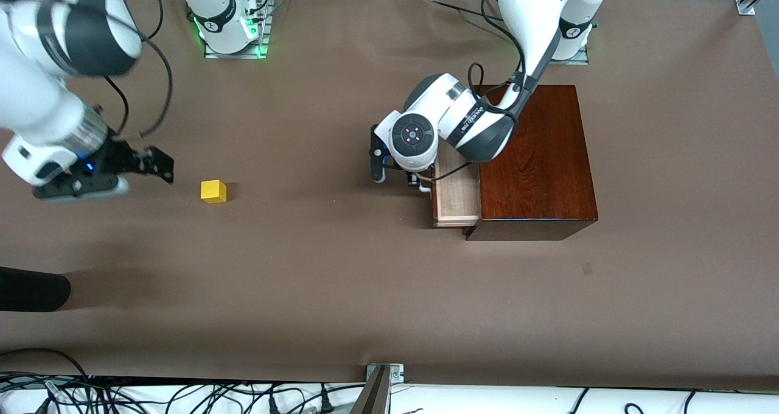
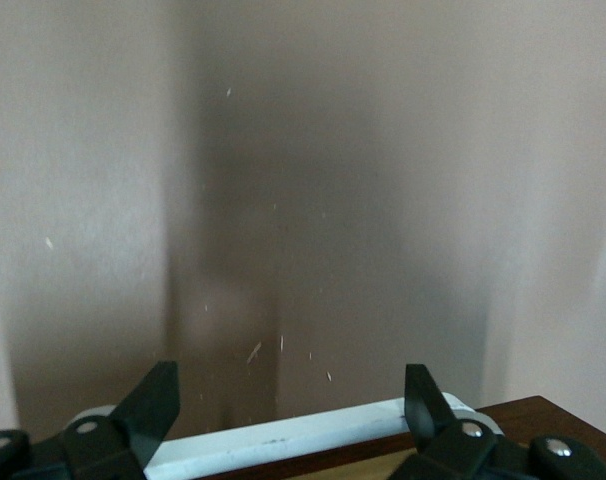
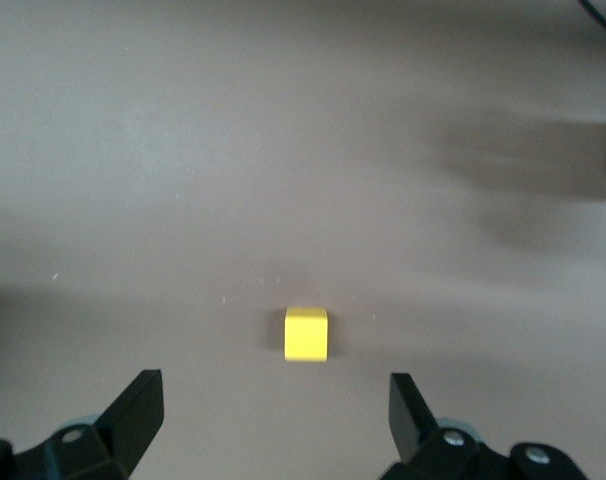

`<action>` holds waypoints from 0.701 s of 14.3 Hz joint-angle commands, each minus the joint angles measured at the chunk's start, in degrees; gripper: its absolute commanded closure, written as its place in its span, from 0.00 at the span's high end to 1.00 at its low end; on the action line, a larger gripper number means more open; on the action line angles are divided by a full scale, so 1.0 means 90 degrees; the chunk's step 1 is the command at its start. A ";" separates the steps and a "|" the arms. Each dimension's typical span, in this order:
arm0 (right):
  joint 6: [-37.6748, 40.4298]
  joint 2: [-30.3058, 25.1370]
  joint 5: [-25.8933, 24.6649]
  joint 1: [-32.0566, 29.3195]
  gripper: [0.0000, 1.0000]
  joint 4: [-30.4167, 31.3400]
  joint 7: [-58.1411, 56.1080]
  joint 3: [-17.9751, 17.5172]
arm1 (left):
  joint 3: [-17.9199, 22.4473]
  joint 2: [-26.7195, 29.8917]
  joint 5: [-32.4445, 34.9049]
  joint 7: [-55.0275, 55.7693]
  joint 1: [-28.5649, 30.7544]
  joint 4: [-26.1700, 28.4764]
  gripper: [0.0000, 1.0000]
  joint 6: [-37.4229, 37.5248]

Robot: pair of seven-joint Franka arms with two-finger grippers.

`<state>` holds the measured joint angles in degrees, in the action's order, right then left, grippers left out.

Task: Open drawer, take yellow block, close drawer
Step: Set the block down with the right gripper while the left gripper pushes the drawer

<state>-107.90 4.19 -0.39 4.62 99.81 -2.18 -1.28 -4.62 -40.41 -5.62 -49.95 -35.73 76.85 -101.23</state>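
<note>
the glossy reddish-brown wooden box [image 1: 535,161] is sitting toward my left arm's end of the brown table [image 1: 341,280], and its drawer [image 1: 456,192], a pale wood tray with a dark front, is sticking partway out of the side facing my right arm's end. my left gripper [image 1: 398,176] is hanging at the drawer front, fingers [image 2: 148,405] spread wide and pointing down; in the left wrist view the white bar handle [image 2: 283,440] is running across between them, but the fingers are not pinching it and i cannot tell whether either one is touching it. the small bright yellow cube [image 1: 213,191] is sitting on the bare table, outside the drawer and well apart from the box, toward my right arm's end. my right gripper [image 1: 155,165] is hovering high over the table, well away from the cube, fingers [image 3: 133,410] wide open and holding nothing; the right wrist view is showing the cube [image 3: 306,333] ahead of the fingertips, roughly centred between them, not touching either.
</note>
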 commanded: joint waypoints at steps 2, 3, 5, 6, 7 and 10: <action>0.0728 -0.0748 0.0131 -0.0064 1.00 0.0092 0.0027 0.0015 | 0.0132 0.0330 0.0205 0.0081 0.0190 0.0240 1.00 0.0699; 0.0807 -0.0817 0.0132 -0.0064 1.00 0.0062 0.0027 0.0073 | 0.0171 0.0340 0.0205 0.0072 0.0239 0.0240 1.00 0.0788; 0.0836 -0.0788 0.0132 -0.0064 1.00 -0.0141 -0.0021 0.0229 | 0.0249 0.0379 0.0379 0.0072 0.0249 0.0279 1.00 0.0847; 0.0943 -0.0740 0.0112 -0.0064 1.00 -0.0298 -0.0022 0.0230 | 0.0249 0.0389 0.0680 0.0072 0.0249 0.0269 1.00 0.0973; 0.1031 -0.0672 0.0054 -0.0054 1.00 -0.0386 -0.0022 0.0220 | 0.0249 0.0389 0.0896 0.0072 0.0249 0.0279 1.00 0.1100; 0.1051 -0.0642 0.0034 -0.0083 1.00 -0.0465 -0.0012 0.0230 | 0.0249 0.0360 0.1064 0.0062 0.0308 0.0289 1.00 0.1121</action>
<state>-100.13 -2.53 -0.39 4.55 97.59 -2.19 1.07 -2.96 -39.48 0.94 -49.82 -33.64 77.10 -91.34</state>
